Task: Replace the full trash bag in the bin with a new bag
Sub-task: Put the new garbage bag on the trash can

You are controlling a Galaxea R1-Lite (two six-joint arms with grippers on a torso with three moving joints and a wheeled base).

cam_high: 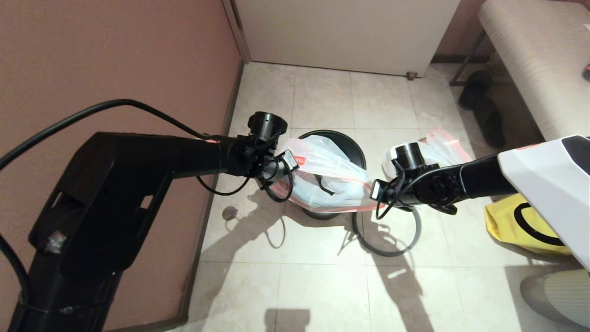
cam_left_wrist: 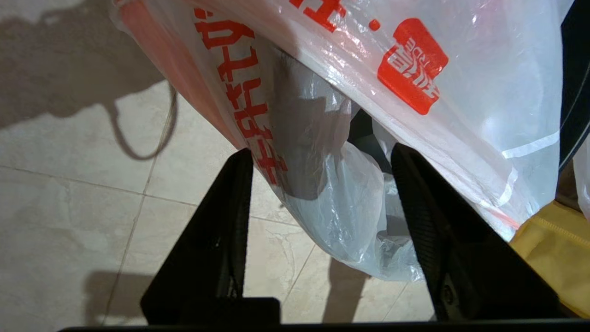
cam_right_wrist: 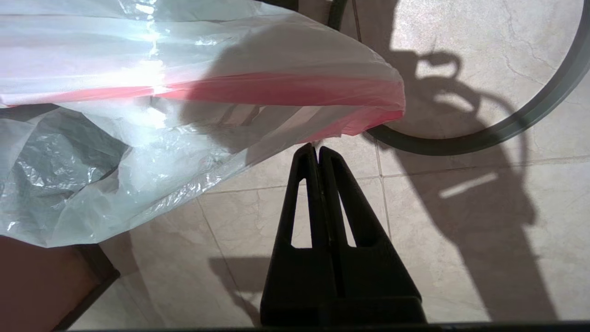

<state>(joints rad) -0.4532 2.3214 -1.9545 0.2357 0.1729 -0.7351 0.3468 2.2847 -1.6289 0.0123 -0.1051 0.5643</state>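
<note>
The left arm (cam_high: pixel 138 157) is matte black throughout, a broad angular housing at 8 o'clock in the head view narrowing to a slim forearm. A thick black cable (cam_high: pixel 92 110) arcs over it to the wrist, and thinner black wires loop beneath. A round black camera barrel (cam_high: pixel 267 124) tops the wrist, with a small white label beside it. The right arm (cam_high: pixel 461 182) at 3 o'clock has a glossy white shell with a black inset, then a black forearm carrying its own cylindrical camera. Each gripper's fingers (cam_left_wrist: pixel 216 240) are black tapering wedges; the right pair (cam_right_wrist: pixel 318 221) shows triangular cut-outs.
</note>
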